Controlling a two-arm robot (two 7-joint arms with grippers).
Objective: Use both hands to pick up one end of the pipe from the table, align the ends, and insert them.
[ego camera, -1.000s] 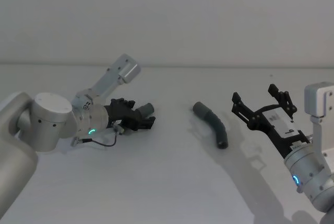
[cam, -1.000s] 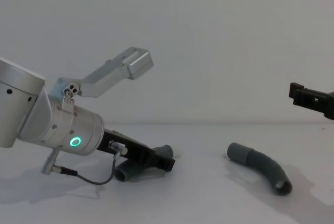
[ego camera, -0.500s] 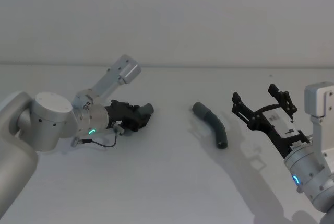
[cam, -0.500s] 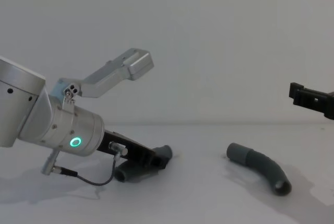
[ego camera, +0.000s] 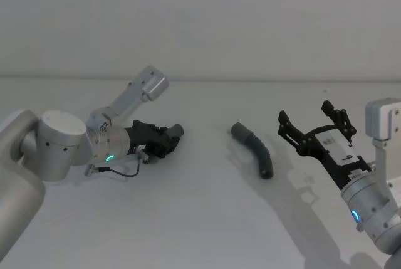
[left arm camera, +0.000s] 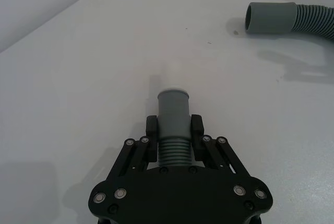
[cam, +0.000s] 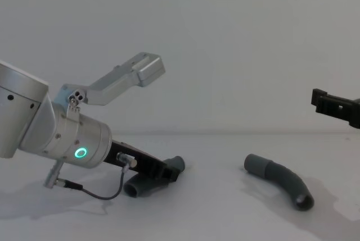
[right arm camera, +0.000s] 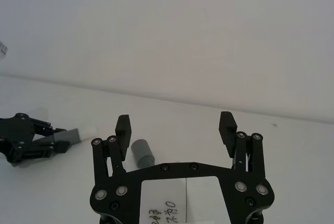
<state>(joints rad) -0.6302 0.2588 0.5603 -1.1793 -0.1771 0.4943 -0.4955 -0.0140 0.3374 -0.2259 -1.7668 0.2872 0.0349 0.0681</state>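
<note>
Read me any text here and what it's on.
Handwriting on the white label of the open right claw: scrawled and cut off, unreadable.
Head view, that label: one mark, maybe "9", too small to confirm.
No text on the left claw, shut on a pipe piece.

I had soft, even light from overhead, rather muted, with no glare off the matte worktop (ego camera: 200, 219). Shadows were faint and feathered: a grey patch under the left arm (cam: 50, 134), a pale smear beside the loose hose piece (ego camera: 254, 150), and another below the right pincer (ego camera: 310, 113). The green ring light (cam: 82, 153) glowed clearly. In the left pincer (left arm camera: 174, 130), the held hose piece (left arm camera: 173, 106) had a whitish tip that nearly melted into the worktop.
</note>
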